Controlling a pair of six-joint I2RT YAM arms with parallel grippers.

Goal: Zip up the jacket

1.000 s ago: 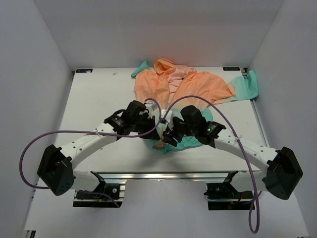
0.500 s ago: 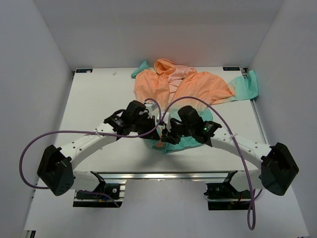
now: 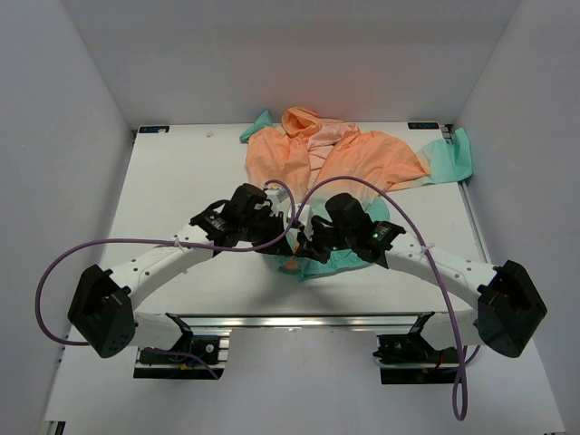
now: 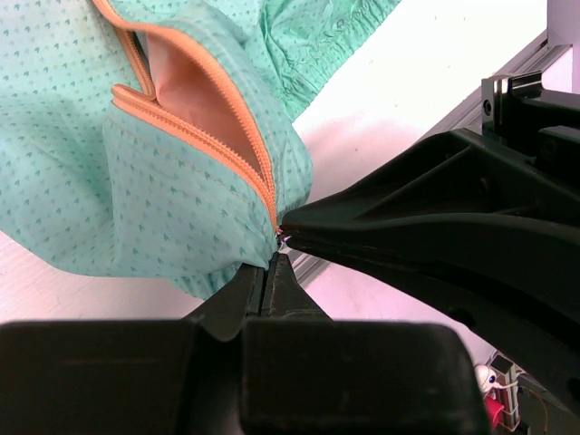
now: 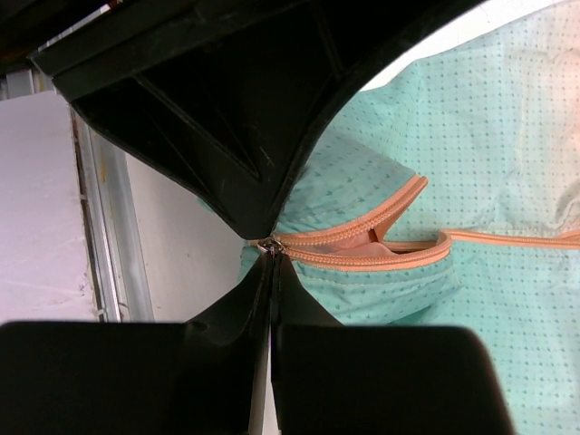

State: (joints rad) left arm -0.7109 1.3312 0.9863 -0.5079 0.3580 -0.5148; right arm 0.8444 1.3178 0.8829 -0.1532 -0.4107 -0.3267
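The jacket lies flat on the table, its peach hood at the far end and its teal hem nearest the arms. Its orange zipper gapes open above the hem. My left gripper is shut on the hem at the zipper's bottom end. Tip to tip with it, my right gripper is shut on the small metal zipper pull. The left fingers fill the top of the right wrist view. In the left wrist view the right fingers come in from the right.
The table's metal front rail runs just in front of the hem. One teal sleeve end reaches the table's right edge. Purple cables loop off both arms. White walls enclose the table on three sides.
My right gripper has closed from open to shut on the zipper pull and shifted slightly left toward the left gripper. The left arm has not moved.
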